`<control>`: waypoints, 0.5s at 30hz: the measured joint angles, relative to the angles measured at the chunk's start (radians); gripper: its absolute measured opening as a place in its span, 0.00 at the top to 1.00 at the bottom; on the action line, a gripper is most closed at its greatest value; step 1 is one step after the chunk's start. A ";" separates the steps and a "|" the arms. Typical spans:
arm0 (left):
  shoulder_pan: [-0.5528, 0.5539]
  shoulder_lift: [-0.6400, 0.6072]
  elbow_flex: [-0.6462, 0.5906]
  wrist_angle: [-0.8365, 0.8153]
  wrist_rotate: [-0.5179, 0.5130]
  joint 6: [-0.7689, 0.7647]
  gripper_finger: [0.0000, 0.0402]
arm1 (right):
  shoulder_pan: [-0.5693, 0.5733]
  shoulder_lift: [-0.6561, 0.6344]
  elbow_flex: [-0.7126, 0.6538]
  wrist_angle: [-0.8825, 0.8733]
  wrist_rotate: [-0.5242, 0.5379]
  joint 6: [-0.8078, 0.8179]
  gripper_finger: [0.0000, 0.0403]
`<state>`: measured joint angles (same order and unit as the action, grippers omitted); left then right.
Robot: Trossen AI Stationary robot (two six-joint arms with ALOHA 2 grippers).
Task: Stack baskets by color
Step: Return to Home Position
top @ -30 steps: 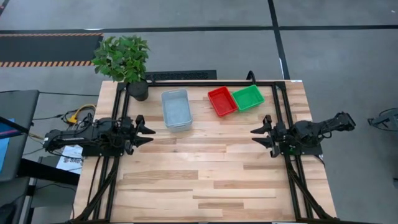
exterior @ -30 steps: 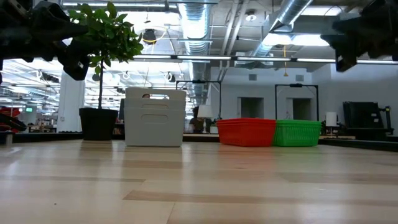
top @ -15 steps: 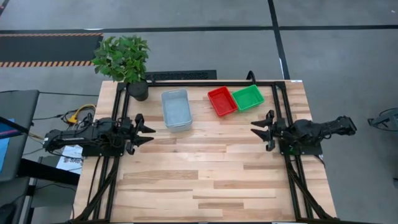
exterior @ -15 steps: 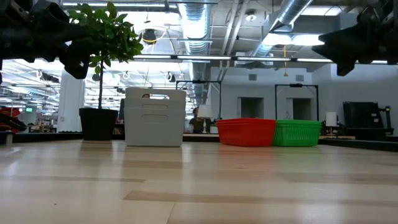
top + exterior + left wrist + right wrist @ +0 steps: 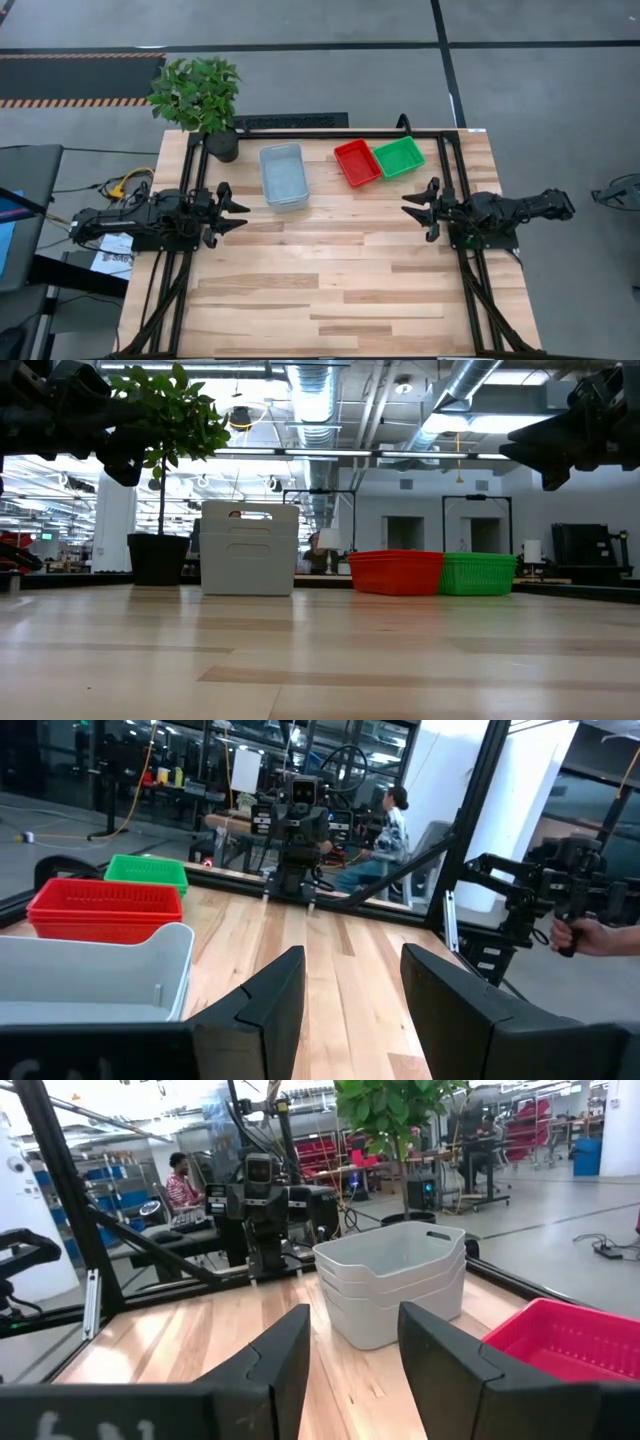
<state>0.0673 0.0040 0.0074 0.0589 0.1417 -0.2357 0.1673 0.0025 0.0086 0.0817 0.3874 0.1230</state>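
1. Grey baskets (image 5: 283,176): one nested stack at the bench's (image 5: 330,290) far side, left of centre, beside the potted plant (image 5: 197,92). The right wrist view showed three rims.
2. Red baskets (image 5: 357,162): one stack at the far side, right of centre. The count could not be told.
3. Green baskets (image 5: 399,156): one stack just right of the red and touching it or nearly so. The count could not be told.
4. Left jaws: on the left arm (image 5: 150,222) at the bench's left edge, pointing inward, moderately parted and holding nothing, well apart from every stack.
5. Right jaws: on the right arm (image 5: 510,212) at the right edge, pointing inward, moderately parted and empty.
6. Step in hand, as judged: the sorting looked finished and the arms were retiring to rest.
7. Next move, as judged: no grasp was called for, only settling both arms clear of the stacks.
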 joint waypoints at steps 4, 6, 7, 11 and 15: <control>0.000 0.000 0.000 0.000 0.000 0.000 0.61 | 0.000 0.000 0.000 0.004 0.000 0.000 0.57; 0.000 0.000 0.000 0.000 0.000 0.000 0.61 | 0.001 0.000 0.000 0.004 0.000 0.000 0.56; 0.000 0.000 0.000 0.000 0.000 0.000 0.61 | 0.001 0.000 0.000 0.004 0.000 0.001 0.56; 0.000 0.000 0.000 0.000 0.000 0.000 0.61 | 0.001 0.000 0.000 0.004 0.000 0.000 0.56; 0.000 0.000 0.000 0.000 0.000 0.000 0.61 | 0.001 0.000 0.000 0.004 0.000 0.000 0.57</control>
<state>0.0673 0.0040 0.0069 0.0589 0.1419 -0.2356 0.1684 0.0025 0.0086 0.0856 0.3874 0.1234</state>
